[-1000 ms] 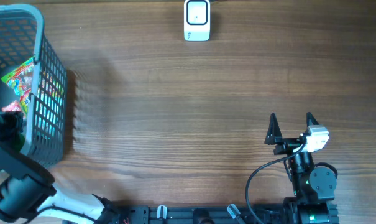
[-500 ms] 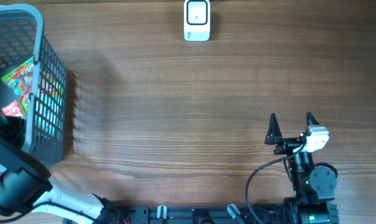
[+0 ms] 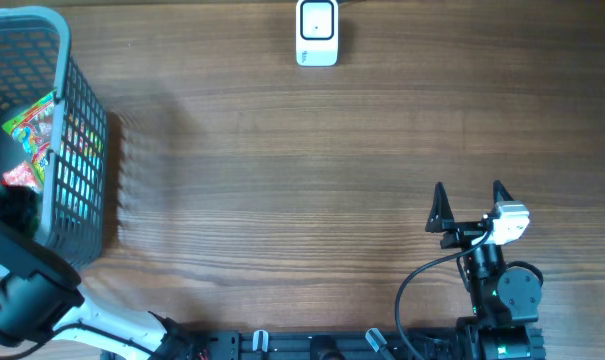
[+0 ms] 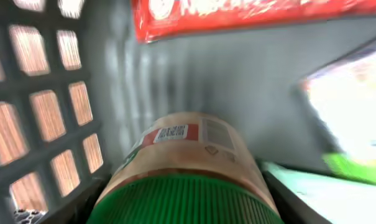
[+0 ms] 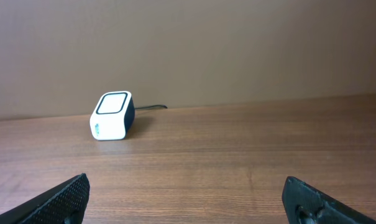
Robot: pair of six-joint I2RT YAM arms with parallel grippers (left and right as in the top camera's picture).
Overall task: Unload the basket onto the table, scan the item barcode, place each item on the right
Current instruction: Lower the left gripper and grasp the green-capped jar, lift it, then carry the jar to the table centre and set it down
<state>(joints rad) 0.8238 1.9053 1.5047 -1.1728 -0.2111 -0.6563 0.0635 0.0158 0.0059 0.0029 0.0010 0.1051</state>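
At the far left of the worktop (image 3: 282,180) stands a grey mesh basket (image 3: 82,150), and the left arm (image 3: 22,290) reaches down into it from the near corner. From overhead a bright multicoloured packet (image 3: 32,130) lies against the basket's inner wall, with a red packet (image 3: 20,177) just below it, next to the dark wrist.

The left wrist view looks down at the basket floor. The left hand (image 4: 184,205) is grasping a jar (image 4: 188,149): the jaws stand against both sides of its ribbed green lid (image 4: 184,199), which fills the space between them. The jar stands upright inside the basket with the lid toward the camera and its tan label in view. A small white printed patch (image 4: 177,132) sits on that label, too blurred to read. The red packet lies beyond the jar at the top of this view, and a white and green packet (image 4: 349,112) lies to its right.

At the middle of the far edge sits the white scanner (image 3: 317,32), upright on the wood with a dark cable (image 5: 151,107) running off behind it, well apart from the basket.

At the lower right the right hand (image 3: 469,200) is released, its jaws spread wide with nothing between them, pointing across the bare wood toward the scanner
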